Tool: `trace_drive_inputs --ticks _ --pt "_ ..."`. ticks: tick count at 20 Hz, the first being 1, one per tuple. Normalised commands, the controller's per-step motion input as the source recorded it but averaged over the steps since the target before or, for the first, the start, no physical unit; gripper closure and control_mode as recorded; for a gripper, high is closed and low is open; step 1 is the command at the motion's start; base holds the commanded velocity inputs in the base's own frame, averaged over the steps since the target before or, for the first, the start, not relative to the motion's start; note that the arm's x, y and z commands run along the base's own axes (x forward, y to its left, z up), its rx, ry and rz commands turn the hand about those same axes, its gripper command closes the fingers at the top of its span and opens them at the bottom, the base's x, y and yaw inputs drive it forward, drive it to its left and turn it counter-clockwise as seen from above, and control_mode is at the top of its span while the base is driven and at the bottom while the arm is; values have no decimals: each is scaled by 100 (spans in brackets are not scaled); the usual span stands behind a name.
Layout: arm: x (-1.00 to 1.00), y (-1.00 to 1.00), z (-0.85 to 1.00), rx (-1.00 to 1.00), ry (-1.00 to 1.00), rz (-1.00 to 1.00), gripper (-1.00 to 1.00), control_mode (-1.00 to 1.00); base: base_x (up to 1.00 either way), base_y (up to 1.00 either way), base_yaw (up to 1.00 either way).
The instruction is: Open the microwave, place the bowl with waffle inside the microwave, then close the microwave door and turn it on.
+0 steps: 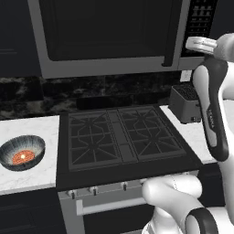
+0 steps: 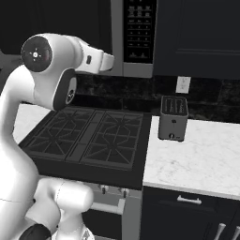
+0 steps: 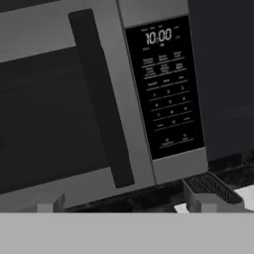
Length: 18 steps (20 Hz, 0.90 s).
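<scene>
Above the black stove (image 1: 121, 137), the microwave (image 1: 109, 34) hangs with its microwave door (image 3: 59, 99) closed. Left of the stove, the bowl (image 1: 22, 152) with the waffle (image 1: 23, 156) sits on white counter (image 1: 27, 176). The gripper (image 3: 126, 204) faces the door's handle (image 3: 100, 96), fingers spread wide, apparently touching nothing.
</scene>
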Motion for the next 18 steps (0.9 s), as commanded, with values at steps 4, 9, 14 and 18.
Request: trace_drive_inputs --ticks 4,9,14,18 --pt "40 9 -10 0 0 0 -100 -100 0 0 0" --pt "61 24 -8 0 0 0 -100 -100 0 0 0" --pt "68 5 -1 0 0 0 -100 -100 0 0 0" --pt "54 0 0 0 0 0 -100 -100 0 0 0"
